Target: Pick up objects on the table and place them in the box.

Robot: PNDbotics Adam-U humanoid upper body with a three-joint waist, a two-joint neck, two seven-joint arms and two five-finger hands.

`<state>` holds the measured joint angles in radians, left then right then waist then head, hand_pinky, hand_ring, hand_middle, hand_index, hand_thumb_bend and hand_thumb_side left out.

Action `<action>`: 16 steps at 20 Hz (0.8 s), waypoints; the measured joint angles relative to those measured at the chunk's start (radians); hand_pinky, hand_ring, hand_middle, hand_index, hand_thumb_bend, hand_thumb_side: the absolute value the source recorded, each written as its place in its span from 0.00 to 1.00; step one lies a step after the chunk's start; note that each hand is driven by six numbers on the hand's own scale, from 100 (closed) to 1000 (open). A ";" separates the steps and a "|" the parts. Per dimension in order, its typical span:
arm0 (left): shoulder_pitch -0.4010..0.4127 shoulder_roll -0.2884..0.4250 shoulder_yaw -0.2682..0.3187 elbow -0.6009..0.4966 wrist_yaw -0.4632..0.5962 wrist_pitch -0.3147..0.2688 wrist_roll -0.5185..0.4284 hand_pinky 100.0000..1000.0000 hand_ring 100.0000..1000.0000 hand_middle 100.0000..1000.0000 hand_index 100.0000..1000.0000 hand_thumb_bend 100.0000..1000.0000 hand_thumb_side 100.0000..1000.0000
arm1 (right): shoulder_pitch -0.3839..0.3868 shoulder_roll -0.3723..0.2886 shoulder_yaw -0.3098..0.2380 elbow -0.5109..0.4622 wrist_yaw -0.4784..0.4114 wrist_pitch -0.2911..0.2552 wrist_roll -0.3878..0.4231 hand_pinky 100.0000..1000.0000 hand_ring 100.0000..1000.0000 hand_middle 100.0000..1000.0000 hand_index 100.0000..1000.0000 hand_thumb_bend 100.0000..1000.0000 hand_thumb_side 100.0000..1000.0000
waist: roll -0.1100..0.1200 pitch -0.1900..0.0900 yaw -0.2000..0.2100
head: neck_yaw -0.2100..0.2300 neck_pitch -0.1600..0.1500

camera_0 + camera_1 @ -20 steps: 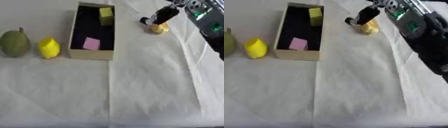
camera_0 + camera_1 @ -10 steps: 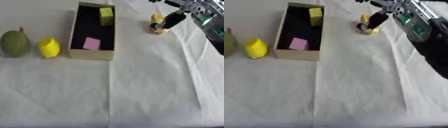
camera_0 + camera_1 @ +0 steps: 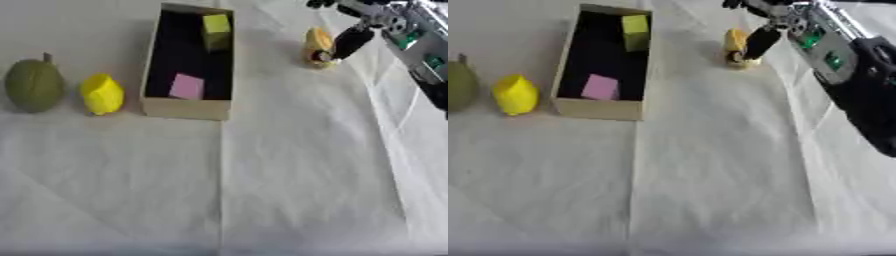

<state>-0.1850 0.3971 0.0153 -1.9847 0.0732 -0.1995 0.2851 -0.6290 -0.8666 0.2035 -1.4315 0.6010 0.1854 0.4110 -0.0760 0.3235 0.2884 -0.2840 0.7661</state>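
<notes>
Moved since a second ago: right hand (image 3: 348,41) has come down from above and to the left of the small yellow-orange object (image 3: 317,46) round to its right side, the dark finger now sloping down against it.

Item in hand: yellow-orange object, standing on the white cloth (image 3: 289,165) just left of the fingertip and touching it; whether other fingers are curled round it cannot be told. Box (image 3: 186,107) lies well to the hand's left, open, holding a green block (image 3: 216,25) and a pink block (image 3: 185,86). Lemon (image 3: 102,93) and green fruit (image 3: 34,85) sit beyond the box, farthest from the hand. Left hand not seen. Handling note: probably best to bring thumb and fingers to opposite sides before lifting, since a one-sided touch may tip or roll it.
</notes>
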 measured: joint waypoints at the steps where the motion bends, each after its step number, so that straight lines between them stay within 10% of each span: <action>1: 0.000 0.000 0.000 0.000 0.000 0.000 0.000 0.75 0.71 0.64 0.74 0.00 0.70 | 0.000 0.000 0.000 0.007 0.007 0.000 -0.003 0.84 0.90 0.83 0.90 0.48 0.03 | 0.000 0.001 0.000 | 0.000 0.000; 16: 0.000 -0.001 0.000 0.000 0.001 0.001 -0.002 0.75 0.71 0.64 0.74 0.00 0.70 | 0.005 0.019 -0.007 0.086 0.057 0.021 -0.027 0.83 0.87 0.78 0.89 0.45 0.04 | 0.000 0.028 0.000 | 0.003 0.000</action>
<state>-0.1854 0.3961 0.0151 -1.9847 0.0737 -0.1982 0.2834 -0.6238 -0.8476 0.1968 -1.3451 0.6582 0.2068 0.3835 -0.0760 0.3518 0.2888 -0.2806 0.7661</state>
